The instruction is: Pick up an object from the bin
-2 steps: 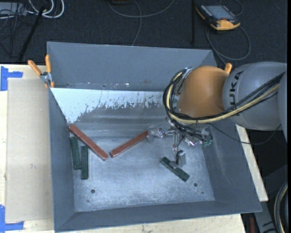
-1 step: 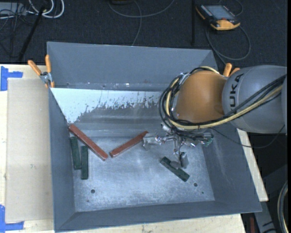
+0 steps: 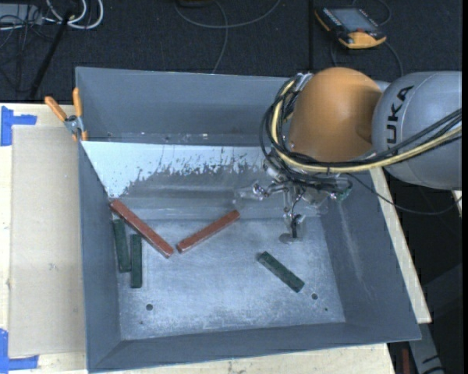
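Observation:
My gripper (image 3: 294, 226) hangs below the orange dome in the right half of the bin, its fingertips close together above the bare floor with nothing visible between them. A dark green bar (image 3: 280, 272) lies just below and slightly left of it, slanting down to the right. A reddish-brown bar (image 3: 208, 232) lies to the gripper's left, slanted up toward it.
A second reddish-brown bar (image 3: 141, 227) slants along the left side of the bin. Two dark green bars (image 3: 122, 245) (image 3: 136, 260) lie upright next to each other near the left wall. The arm and its cables cover the bin's upper right corner.

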